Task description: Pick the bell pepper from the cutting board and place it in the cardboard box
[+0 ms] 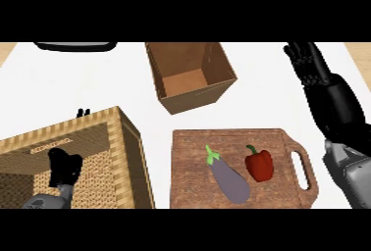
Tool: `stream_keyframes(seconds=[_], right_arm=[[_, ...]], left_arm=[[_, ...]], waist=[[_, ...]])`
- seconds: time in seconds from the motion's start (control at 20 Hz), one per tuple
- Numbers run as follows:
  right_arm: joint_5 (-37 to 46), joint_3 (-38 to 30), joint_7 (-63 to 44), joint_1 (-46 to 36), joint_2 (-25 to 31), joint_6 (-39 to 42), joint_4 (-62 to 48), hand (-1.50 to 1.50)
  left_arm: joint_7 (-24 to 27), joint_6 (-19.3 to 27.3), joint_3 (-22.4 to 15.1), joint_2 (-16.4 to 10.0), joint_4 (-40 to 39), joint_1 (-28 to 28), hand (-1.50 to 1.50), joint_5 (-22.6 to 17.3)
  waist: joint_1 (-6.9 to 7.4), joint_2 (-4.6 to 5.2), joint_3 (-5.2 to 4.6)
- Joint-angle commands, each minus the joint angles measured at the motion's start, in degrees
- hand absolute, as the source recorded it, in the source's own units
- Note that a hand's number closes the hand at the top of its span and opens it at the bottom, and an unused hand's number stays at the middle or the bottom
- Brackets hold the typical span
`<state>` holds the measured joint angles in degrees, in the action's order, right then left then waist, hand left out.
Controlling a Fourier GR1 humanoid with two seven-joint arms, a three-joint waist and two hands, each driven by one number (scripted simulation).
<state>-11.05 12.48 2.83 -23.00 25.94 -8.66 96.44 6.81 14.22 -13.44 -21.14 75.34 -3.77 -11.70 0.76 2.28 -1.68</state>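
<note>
The left hand (64, 166) reaches through the wicker basket's far wall; whether it is open I cannot tell. The cardboard box (192, 100) stands beyond the cutting board (192, 152). There, right of the eggplant (230, 180), lies the bell pepper (260, 165), stem pointing away. The right hand (308, 59), open and empty, is nearer; the pepper lies to its left, back toward the robot.

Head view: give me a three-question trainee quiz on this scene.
1. True or false: the bell pepper lies on the cutting board.
2. What lies beside it on the board? A eggplant, B carrot, C lemon.
3. Fill in: the right robot hand holds ____.
Key: 1 true; 2 A; 3 nothing.
</note>
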Motion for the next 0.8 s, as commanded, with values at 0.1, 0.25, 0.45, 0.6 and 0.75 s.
stream_keyframes(seconds=[0.1,0.25,0.45,0.6,0.75], right_arm=[[-7.2,1.5,0.3,5.0,0.2,10.5,-5.4,-1.50],[-13.2,3.4,-0.5,9.7,0.6,17.9,-6.9,-1.50],[17.4,13.9,11.8,10.8,14.5,16.6,-7.3,-1.50],[1.8,6.2,24.8,17.7,10.2,20.8,-14.4,-1.50],[1.2,5.4,36.4,17.1,10.2,26.8,-21.7,-1.50]], left_arm=[[-1.8,4.8,2.6,-5.3,-2.9,-2.3,0.00,3.0],[-2.0,8.5,4.7,-13.2,-3.4,-2.4,0.00,4.8],[-2.2,9.0,1.9,-11.4,-5.1,-1.8,0.00,3.3],[-2.5,8.6,3.3,-13.6,-6.8,-3.3,0.00,1.7],[-5.4,10.1,0.6,-13.7,-4.7,-3.6,0.00,2.4]], waist=[[-0.40,-1.93,1.81],[0.08,-1.87,2.11],[-0.60,-1.79,2.03],[-1.59,-1.55,2.11],[-0.20,-1.71,2.12]])
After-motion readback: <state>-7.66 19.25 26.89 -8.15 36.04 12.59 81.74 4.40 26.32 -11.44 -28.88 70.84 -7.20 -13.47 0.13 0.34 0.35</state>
